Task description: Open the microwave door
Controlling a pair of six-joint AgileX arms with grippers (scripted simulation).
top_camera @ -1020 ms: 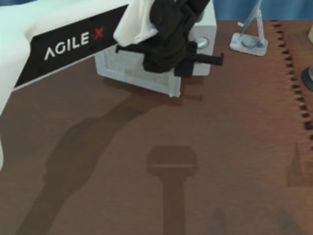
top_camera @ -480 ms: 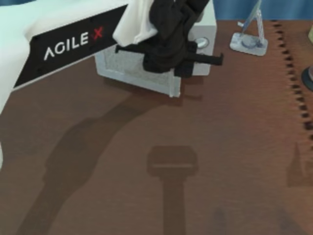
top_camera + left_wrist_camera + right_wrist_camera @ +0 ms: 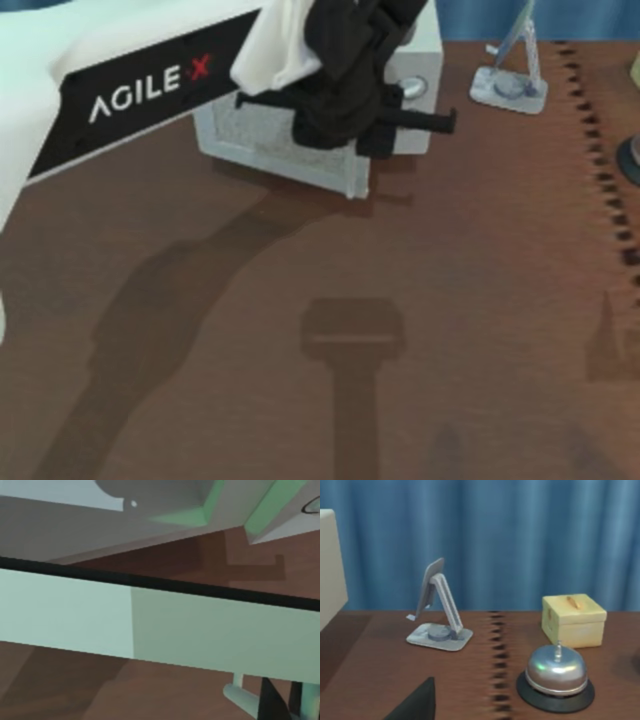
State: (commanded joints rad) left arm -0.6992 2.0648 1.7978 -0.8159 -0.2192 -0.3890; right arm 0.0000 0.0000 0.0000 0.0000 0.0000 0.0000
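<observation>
The white microwave stands at the back of the table, a silver knob showing on its front. The microwave door, with its grey mesh window, is swung a little outward at the handle end. My left gripper reaches down in front of it. In the left wrist view the door fills the middle, and dark fingers are shut on the slim handle. My right gripper is parked off the top view, open and holding nothing. Its wrist view shows the microwave's side.
A grey phone stand stands right of the microwave. A silver call bell and a yellow box sit at the far right. A row of dark marks runs down the table. The arms cast shadows over the front of the brown table.
Almost nothing differs; the door's handle end and my left gripper have barely shifted. The right arm has not moved.
</observation>
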